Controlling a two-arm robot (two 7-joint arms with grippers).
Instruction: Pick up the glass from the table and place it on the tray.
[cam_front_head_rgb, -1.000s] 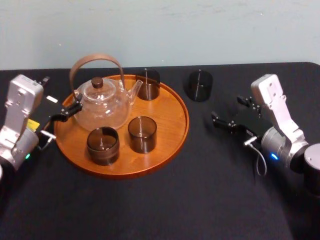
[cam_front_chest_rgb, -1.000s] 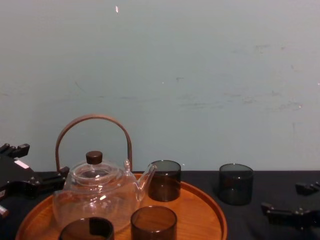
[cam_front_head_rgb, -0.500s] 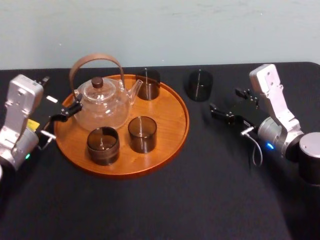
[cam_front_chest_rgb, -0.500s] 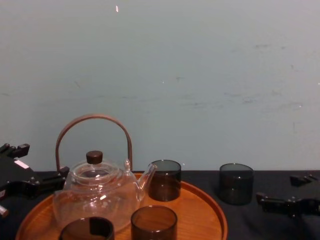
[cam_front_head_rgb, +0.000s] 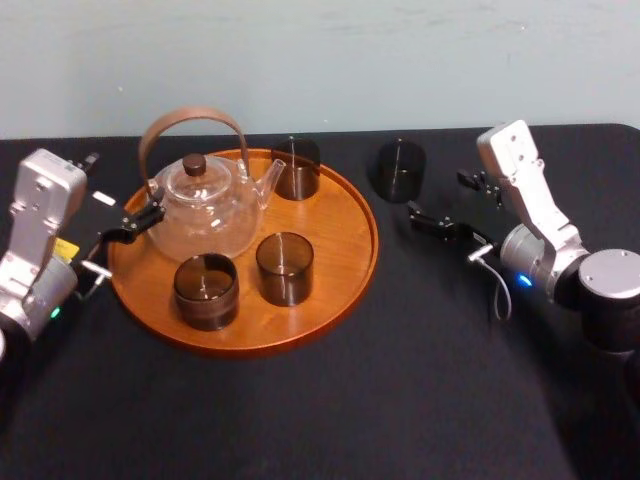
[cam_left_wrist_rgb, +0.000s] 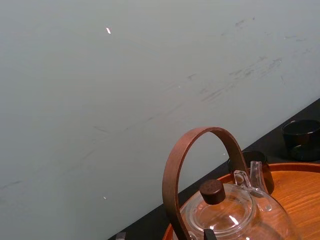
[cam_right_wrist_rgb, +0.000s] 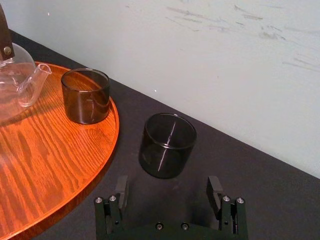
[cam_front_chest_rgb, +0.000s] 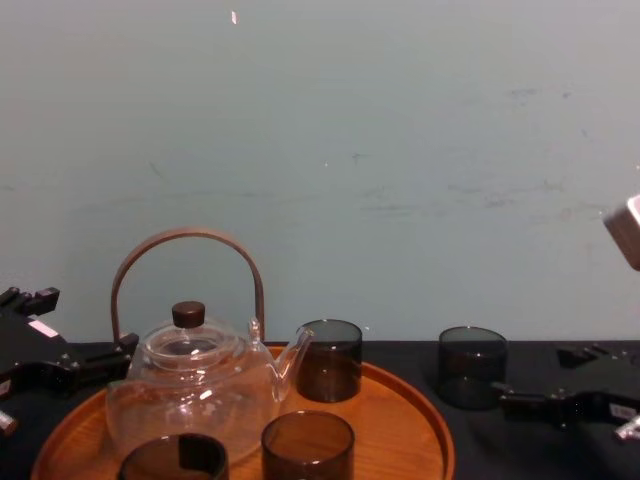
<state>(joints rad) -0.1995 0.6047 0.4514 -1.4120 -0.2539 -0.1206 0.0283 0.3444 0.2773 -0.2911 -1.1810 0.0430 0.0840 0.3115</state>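
A dark smoky glass stands on the black table, just right of the round wooden tray. My right gripper is open, low over the table, a short way to the right of and nearer than the glass, its fingers pointing at it. In the right wrist view the glass stands just ahead of the open gripper, beside the tray, touching neither finger. The chest view has the glass left of that gripper. My left gripper hangs open at the tray's left edge, by the teapot.
A clear glass teapot with an arched brown handle sits on the tray's left half. Three dark glasses share the tray: one at the back, two in front. A pale wall runs behind the table. Bare black table lies in front.
My right gripper has moved forward and to the left, closing the distance to the glass on the table. Its fingers stay wide apart. The left arm has not moved.
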